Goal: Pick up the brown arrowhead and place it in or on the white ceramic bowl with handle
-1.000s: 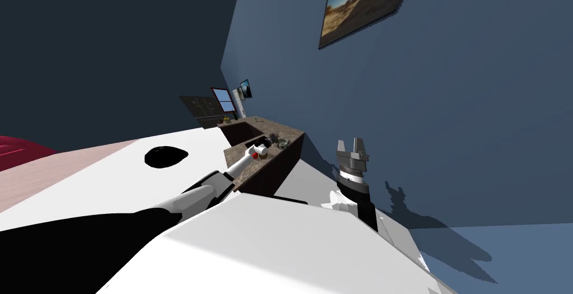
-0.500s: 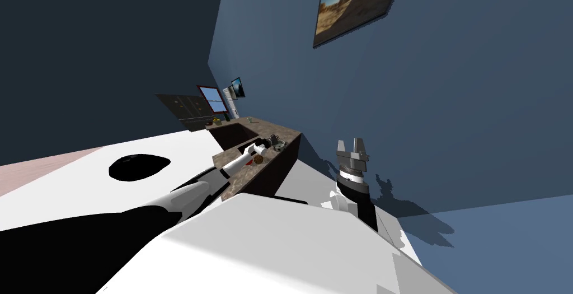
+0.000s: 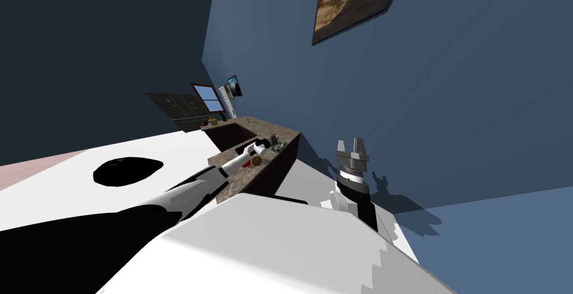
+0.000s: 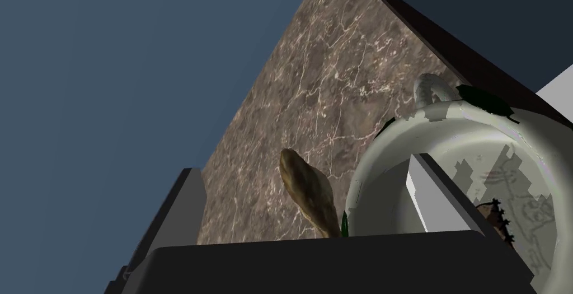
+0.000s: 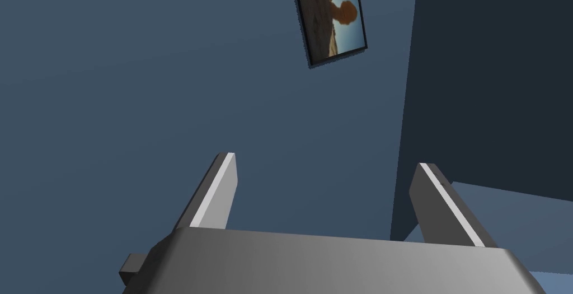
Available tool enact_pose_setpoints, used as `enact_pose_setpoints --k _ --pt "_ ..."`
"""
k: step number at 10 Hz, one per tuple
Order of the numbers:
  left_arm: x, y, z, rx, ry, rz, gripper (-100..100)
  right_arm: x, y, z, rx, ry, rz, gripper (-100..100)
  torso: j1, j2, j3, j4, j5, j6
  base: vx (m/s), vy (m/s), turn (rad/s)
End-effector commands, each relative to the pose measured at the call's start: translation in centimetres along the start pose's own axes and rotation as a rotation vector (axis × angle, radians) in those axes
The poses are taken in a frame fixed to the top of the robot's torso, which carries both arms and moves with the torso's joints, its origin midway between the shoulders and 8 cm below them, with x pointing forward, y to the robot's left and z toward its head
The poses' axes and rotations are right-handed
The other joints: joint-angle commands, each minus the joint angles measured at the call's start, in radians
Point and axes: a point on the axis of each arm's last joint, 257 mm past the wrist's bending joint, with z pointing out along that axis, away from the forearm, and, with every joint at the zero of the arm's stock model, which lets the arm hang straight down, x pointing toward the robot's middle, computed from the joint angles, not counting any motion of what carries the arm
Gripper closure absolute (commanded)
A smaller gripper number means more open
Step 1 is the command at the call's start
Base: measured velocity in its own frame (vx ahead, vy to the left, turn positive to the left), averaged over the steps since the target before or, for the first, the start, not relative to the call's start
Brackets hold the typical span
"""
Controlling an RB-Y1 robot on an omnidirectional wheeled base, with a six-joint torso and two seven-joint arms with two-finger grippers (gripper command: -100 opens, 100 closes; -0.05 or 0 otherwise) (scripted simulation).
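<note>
My left gripper (image 4: 305,164) stands open over the brown marble counter (image 4: 336,72). The brown arrowhead (image 4: 310,195) is between its fingers and touches neither of them. It sits just outside the rim of the white bowl (image 4: 464,156), whose handle (image 4: 431,86) points away from the gripper. One finger (image 4: 436,195) reaches over the bowl's inside. In the head view my left arm stretches to the counter (image 3: 240,177). My right gripper (image 3: 351,145) is raised beside the blue wall, open (image 5: 327,173) and empty.
A dark spiky thing (image 4: 495,212) lies inside the bowl. The counter has a sunken sink (image 3: 232,134) and several small items (image 3: 274,140) beyond my left hand. A dark cabinet front (image 3: 277,170) drops from its edge. A black oval (image 3: 120,171) marks the white floor.
My left gripper is open and not holding the arrowhead. The head view has swung, shifting the counter and wall leftward. The right arm has stayed put.
</note>
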Motion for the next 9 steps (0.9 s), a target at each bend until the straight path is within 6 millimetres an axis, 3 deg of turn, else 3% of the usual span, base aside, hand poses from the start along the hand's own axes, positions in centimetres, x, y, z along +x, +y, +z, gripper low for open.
enact_pose_setpoints --k 1,3,4,5,9 --pt "0.0 0.0 0.0 0.000 0.000 0.000 -100 0.0 0.0 0.0 0.000 0.000 0.000 0 0.000 0.000 0.000 0.000 0.000 0.000 0.000 0.000 0.000" --pt "0.0 0.0 0.0 0.000 0.000 0.000 -100 0.0 0.0 0.0 0.000 0.000 0.000 0 0.000 0.000 0.000 0.000 0.000 0.000 0.000 0.000 0.000" --pt "0.0 0.0 0.0 0.000 0.000 0.000 0 0.0 0.0 0.0 0.000 0.000 0.000 0 0.000 0.000 0.000 0.000 0.000 0.000 0.000 0.000 0.000" --pt "0.9 -1.4 -0.3 -0.003 0.011 -0.001 -100 0.0 0.0 0.0 0.000 0.000 0.000 0 0.000 0.000 0.000 0.000 0.000 0.000 0.007 -0.016 0.075" --pt "2.7 -4.0 -1.0 -0.012 0.031 -0.003 -100 0.0 0.0 0.0 0.000 0.000 0.000 0 -0.001 0.000 0.000 0.000 0.000 0.000 0.009 -0.023 0.067"
